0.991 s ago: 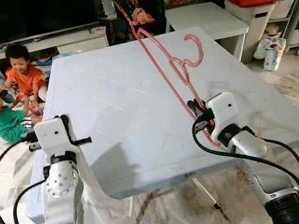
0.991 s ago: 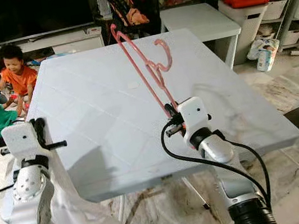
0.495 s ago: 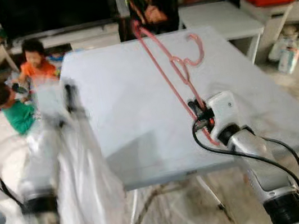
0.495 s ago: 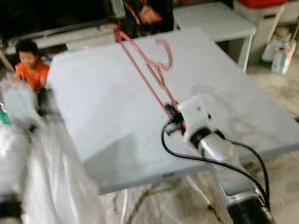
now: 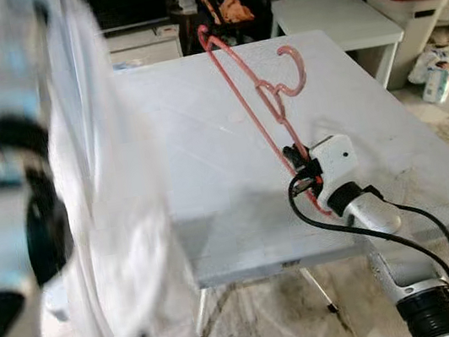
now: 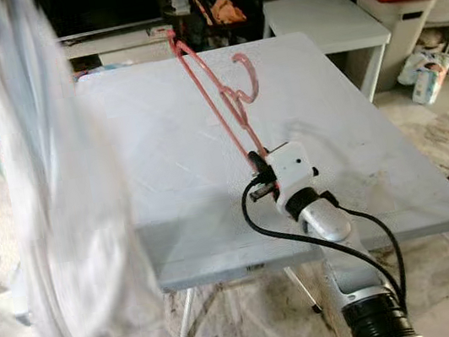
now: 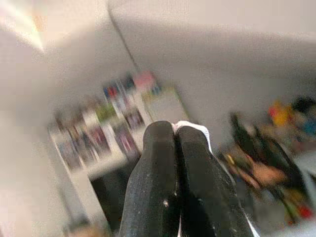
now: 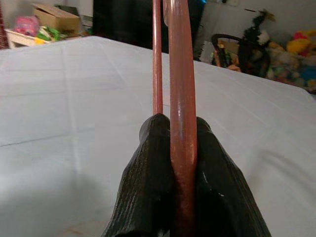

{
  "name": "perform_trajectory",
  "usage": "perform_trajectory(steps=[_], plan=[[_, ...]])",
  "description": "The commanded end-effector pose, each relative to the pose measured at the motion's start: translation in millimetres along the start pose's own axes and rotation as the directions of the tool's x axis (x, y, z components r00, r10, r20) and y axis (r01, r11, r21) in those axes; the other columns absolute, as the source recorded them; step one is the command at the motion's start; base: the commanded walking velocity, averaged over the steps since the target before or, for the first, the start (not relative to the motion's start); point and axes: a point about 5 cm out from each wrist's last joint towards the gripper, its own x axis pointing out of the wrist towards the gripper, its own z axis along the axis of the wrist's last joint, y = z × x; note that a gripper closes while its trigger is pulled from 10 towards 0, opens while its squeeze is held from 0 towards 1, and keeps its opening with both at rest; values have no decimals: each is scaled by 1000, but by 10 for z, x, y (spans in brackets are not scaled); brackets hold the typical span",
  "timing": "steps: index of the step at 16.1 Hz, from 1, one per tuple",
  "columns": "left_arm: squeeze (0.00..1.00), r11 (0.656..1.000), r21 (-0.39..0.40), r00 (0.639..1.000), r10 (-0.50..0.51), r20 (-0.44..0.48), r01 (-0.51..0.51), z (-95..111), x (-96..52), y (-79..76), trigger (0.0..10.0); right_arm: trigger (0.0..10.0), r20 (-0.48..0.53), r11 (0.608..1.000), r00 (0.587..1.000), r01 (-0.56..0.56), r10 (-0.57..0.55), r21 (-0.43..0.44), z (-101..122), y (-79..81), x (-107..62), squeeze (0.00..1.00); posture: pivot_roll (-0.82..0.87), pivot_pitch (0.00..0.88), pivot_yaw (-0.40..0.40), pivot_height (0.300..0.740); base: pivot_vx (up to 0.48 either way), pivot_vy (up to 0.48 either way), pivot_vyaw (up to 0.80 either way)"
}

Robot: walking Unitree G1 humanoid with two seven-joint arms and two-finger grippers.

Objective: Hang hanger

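Gripping: my right gripper (image 8: 180,148) clamps the pink hanger (image 5: 259,103) low on its frame, hook up, free to catch a rail.
Left gripper (image 7: 177,136): pinching white garment (image 5: 105,196), raised high.
Table (image 5: 206,163): beneath hanger.

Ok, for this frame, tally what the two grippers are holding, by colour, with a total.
Pink: 1, the hanger, clamped in the right gripper above the table.
White: 1, the garment, pinched in the raised left gripper.
Total: 2
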Motion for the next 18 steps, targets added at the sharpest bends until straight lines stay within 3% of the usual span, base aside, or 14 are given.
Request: perform_trajectory(steps=[1, 2, 3, 4, 6, 7, 8, 9, 10, 11, 13, 16, 17, 18], plan=[[0, 997, 37, 995, 58, 82, -62, 221, 70, 145, 10000, 10000, 26, 1000, 1000, 14, -14, -12, 63, -42, 21, 0, -137, 0, 25, 736, 0, 0, 0], [0, 992, 78, 980, 84, 180, -100, 418, 111, 179, 10000, 10000, 24, 1000, 1000, 20, -20, -10, 54, -35, 4, 0, -141, 0, 33, 736, 0, 0, 0], [0, 988, 113, 972, 78, 220, -105, 433, 100, 141, 10000, 10000, 23, 1000, 999, 24, -24, -7, 46, -11, -18, 0, -140, 0, 36, 736, 0, 0, 0], [0, 992, 103, 986, 50, 160, -67, 191, 23, 44, 10000, 10000, 22, 1000, 1000, 23, -23, -2, 38, 15, -31, 0, -142, 0, 36, 736, 0, 0, 0], [0, 998, 56, 1000, 31, -5, -31, -431, -269, -93, 10000, 10000, 16, 1000, 1000, 9, -9, 2, 24, 49, -51, 0, -146, 0, 30, 736, 0, 0, 0], [0, 999, 30, 995, 37, -95, -34, -677, -407, -120, 10000, 10000, 13, 1000, 1000, 2, -2, -1, 18, 48, -54, 0, -144, 0, 26, 736, 0, 0, 0], [0, 999, -6, 974, 43, -221, -45, -1015, -639, -137, 10000, 10000, 11, 1000, 1000, -3, 3, -4, 18, 41, -48, 0, -140, 0, 17, 736, 0, 0, 0], [616, 996, -75, 941, 27, -336, -55, -1319, -898, -182, 10000, 10000, 12, 1000, 1000, -8, 8, -9, 31, 24, -25, 0, -136, 0, 9, 736, 0, 0, 0], [616, 988, -139, 920, 7, -391, -66, -1471, -1052, -219, 10000, 10000, 12, 1000, 1000, -9, 10, -10, 41, 12, -11, 0, -135, 0, 7, 736, 0, 0, 0], [1000, 981, -180, 916, -6, -401, -73, -1509, -1096, -228, 10000, 10000, 12, 1000, 1000, -10, 10, -11, 45, 9, -4, 0, -131, 0, 2, 736, 0, 0, 0], [1000, 931, -364, 864, -190, -466, 9, -1711, -1327, -340, 10000, 10000, 6, 999, 999, -33, 33, -14, 34, 56, 7, 0, -115, 0, 6, 736, 0, 0, 0], [1000, 879, -467, 816, -340, -468, 98, -1805, -1490, -418, 10000, 10000, -7, 999, 999, -35, 35, -2, -2, 97, -21, 0, -106, 0, 16, 736, 0, 0, 0], [1000, 835, -532, 797, -414, -440, 140, -1838, -1598, -448, 10000, 10000, -15, 999, 999, -38, 39, 6, -26, 124, -49, 0, -94, 0, 19, 736, 0, 0, 0], [1000, 819, -550, 796, -440, -416, 165, -1833, -1650, -459, 10000, 10000, -23, 999, 999, -43, 43, 7, -44, 138, -62, 0, -90, 0, 19, 736, 0, 0, 0]])
